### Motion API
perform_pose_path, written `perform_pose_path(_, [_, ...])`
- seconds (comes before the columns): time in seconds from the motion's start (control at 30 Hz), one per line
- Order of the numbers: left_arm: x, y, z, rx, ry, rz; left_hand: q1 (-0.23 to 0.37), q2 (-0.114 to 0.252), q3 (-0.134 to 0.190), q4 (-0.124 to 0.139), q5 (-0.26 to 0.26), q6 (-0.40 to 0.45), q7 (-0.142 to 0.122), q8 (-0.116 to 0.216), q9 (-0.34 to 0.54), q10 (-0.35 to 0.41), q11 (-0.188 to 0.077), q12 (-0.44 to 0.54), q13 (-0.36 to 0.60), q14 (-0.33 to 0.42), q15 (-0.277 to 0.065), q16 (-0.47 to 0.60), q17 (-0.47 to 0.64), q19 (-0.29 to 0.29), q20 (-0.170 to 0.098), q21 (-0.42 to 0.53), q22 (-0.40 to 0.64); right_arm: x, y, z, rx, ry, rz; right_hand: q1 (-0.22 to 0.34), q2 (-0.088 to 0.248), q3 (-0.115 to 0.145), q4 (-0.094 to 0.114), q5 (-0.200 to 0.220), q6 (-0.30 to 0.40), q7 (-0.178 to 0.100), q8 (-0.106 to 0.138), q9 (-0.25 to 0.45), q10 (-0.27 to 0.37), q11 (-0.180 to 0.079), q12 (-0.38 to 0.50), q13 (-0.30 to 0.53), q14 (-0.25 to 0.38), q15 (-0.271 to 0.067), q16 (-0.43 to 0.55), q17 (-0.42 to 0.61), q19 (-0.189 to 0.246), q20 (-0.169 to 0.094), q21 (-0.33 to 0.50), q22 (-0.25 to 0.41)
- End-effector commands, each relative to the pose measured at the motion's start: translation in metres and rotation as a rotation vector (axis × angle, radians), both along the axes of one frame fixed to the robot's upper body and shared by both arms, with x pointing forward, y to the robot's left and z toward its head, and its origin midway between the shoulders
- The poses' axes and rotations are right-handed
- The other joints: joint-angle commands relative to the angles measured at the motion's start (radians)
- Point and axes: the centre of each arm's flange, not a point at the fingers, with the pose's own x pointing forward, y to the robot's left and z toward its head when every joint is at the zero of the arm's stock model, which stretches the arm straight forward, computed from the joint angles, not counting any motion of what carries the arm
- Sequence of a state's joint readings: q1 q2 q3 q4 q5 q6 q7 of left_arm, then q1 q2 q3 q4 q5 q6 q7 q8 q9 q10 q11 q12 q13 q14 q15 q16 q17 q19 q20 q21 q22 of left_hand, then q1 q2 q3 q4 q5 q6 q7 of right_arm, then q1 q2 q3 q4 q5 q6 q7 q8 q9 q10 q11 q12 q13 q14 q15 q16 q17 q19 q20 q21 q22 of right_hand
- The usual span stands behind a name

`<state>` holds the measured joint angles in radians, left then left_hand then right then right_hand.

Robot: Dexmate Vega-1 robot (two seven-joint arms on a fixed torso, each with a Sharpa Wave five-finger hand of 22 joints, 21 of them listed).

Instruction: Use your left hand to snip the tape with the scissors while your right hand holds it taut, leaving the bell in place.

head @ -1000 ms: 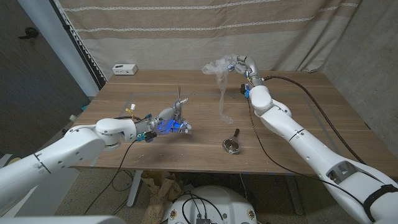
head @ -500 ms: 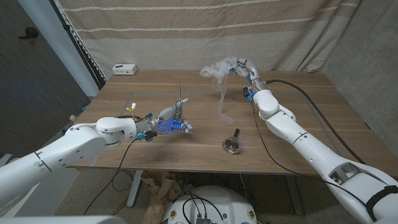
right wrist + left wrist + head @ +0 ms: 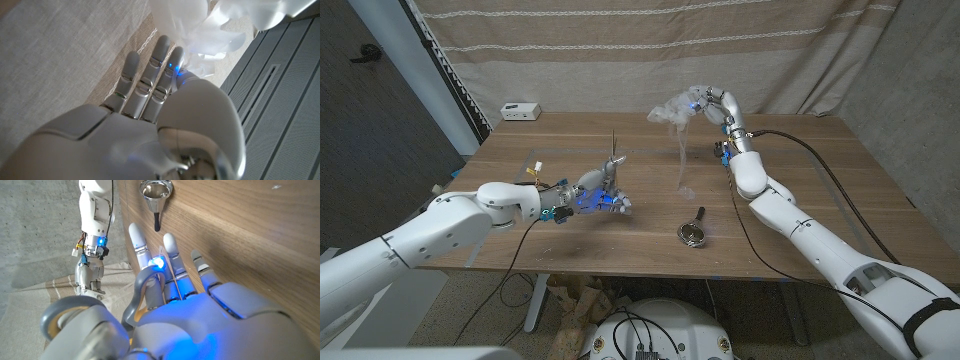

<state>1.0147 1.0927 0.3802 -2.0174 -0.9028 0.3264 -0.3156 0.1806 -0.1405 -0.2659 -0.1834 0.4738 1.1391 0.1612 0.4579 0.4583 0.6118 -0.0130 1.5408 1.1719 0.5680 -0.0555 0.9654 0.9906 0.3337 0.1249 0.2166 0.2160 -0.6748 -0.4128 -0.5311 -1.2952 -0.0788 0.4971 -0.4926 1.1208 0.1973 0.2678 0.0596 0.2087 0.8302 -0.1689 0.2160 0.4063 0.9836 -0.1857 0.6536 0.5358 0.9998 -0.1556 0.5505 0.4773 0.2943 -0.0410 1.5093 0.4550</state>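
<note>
left robot hand low, right robot hand raised

Both arms wear smooth white rounded shells, with darker grey bands at the joints. A black cable runs loose along the right arm; thinner black wires hang near the left forearm. The left hand is pale grey with segmented fingers and glows blue from small lights. The right hand is the same grey, a blue light at its wrist. A black band rings the right upper arm.
</note>
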Motion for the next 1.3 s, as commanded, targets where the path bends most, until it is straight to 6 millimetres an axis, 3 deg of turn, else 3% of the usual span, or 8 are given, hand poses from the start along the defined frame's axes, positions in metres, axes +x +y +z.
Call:
perform_pose_path(0.03, [0.001,-0.006,0.004,0.004,0.014,-0.055,-0.018,-0.032,-0.083,0.059,0.005,-0.01,0.019,0.0,0.004,0.032,-0.019,0.038,0.069,-0.002,-0.005,0.007,0.001,0.002,0.004,0.002,0.003,-0.01,0.008,-0.015,-0.049,-0.145,-0.083,-0.013,0.0,-0.001,0.007,0.001,0.006,-0.009,0.002,0.002,-0.003,-0.005,-0.004,0.001,-0.004,-0.078,0.001,0.001,-0.009,-0.156,0.008,-0.002])
perform_pose_path(0.33, [0.0,-0.007,0.0,0.001,0.023,-0.053,-0.019,-0.032,-0.083,0.058,0.005,-0.011,0.018,-0.002,0.007,0.033,-0.019,0.038,0.069,-0.001,-0.007,0.009,-0.003,0.001,0.005,0.001,0.003,-0.012,0.019,-0.027,-0.069,-0.169,-0.102,-0.017,0.0,-0.003,0.008,0.004,0.009,-0.011,0.002,0.002,0.009,-0.004,-0.007,-0.006,-0.005,-0.079,0.0,0.0,-0.013,-0.156,0.014,-0.009])
perform_pose_path(0.57, [0.001,-0.009,-0.001,0.011,0.025,-0.064,-0.019,-0.032,-0.083,0.058,0.005,-0.006,0.021,-0.005,0.003,0.034,-0.019,0.037,0.069,0.0,-0.005,0.011,-0.006,0.0,0.008,0.001,0.003,-0.013,0.019,-0.022,-0.017,-0.152,-0.092,-0.02,0.002,-0.004,0.01,0.006,0.011,0.001,0.003,0.004,0.017,-0.002,-0.009,-0.01,0.006,-0.078,0.004,-0.001,-0.01,-0.156,0.019,-0.015])
perform_pose_path(1.1, [0.004,-0.018,-0.001,0.02,0.033,-0.127,-0.019,-0.031,-0.083,0.058,0.006,-0.005,0.018,-0.006,0.009,0.038,-0.019,0.038,0.07,0.0,-0.007,0.017,-0.006,0.0,0.007,0.001,0.003,-0.024,0.034,-0.031,-0.028,-0.329,-0.113,-0.025,-0.001,-0.01,0.011,0.01,0.015,-0.024,0.005,0.006,0.009,-0.009,-0.031,-0.029,0.022,-0.079,0.01,-0.001,-0.017,-0.155,0.026,-0.032])
perform_pose_path(1.3, [0.003,-0.02,0.001,0.026,0.029,-0.144,-0.019,-0.032,-0.083,0.058,0.006,-0.004,0.022,-0.006,0.009,0.038,-0.02,0.038,0.07,0.001,-0.008,0.019,-0.006,-0.001,0.009,0.001,0.003,-0.016,0.038,-0.038,-0.031,-0.311,-0.13,-0.027,-0.001,-0.011,0.011,0.012,0.018,-0.025,0.005,0.006,0.011,-0.01,-0.037,-0.036,0.024,-0.079,0.01,-0.003,-0.016,-0.156,0.028,-0.035])
